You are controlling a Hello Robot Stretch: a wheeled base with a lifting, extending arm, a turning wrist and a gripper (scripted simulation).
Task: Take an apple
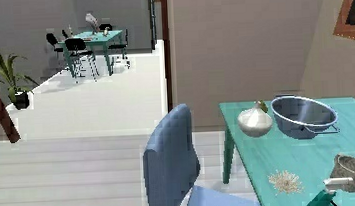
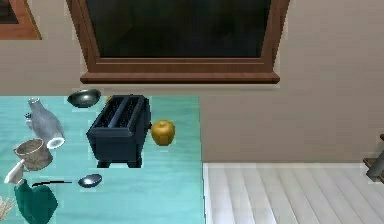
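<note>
A yellow-green apple (image 2: pixel 163 132) lies on the teal table (image 2: pixel 175 190) in the arm side view, just right of a dark toaster (image 2: pixel 118 131). It sits near the table's right edge, below a large dark window (image 2: pixel 178 35). The same teal table (image 1: pixel 288 146) shows at the forward view's right.
On the table stand a metal bowl (image 1: pixel 304 115), a white round vessel (image 1: pixel 253 121), a mug (image 2: pixel 31 154), a bottle (image 2: pixel 42 122), a small bowl (image 2: pixel 84 97) and a spoon (image 2: pixel 88 181). A blue chair (image 1: pixel 173 161) stands by it. A far dining set (image 1: pixel 95 43) and plant (image 1: pixel 12 78) lie beyond open floor.
</note>
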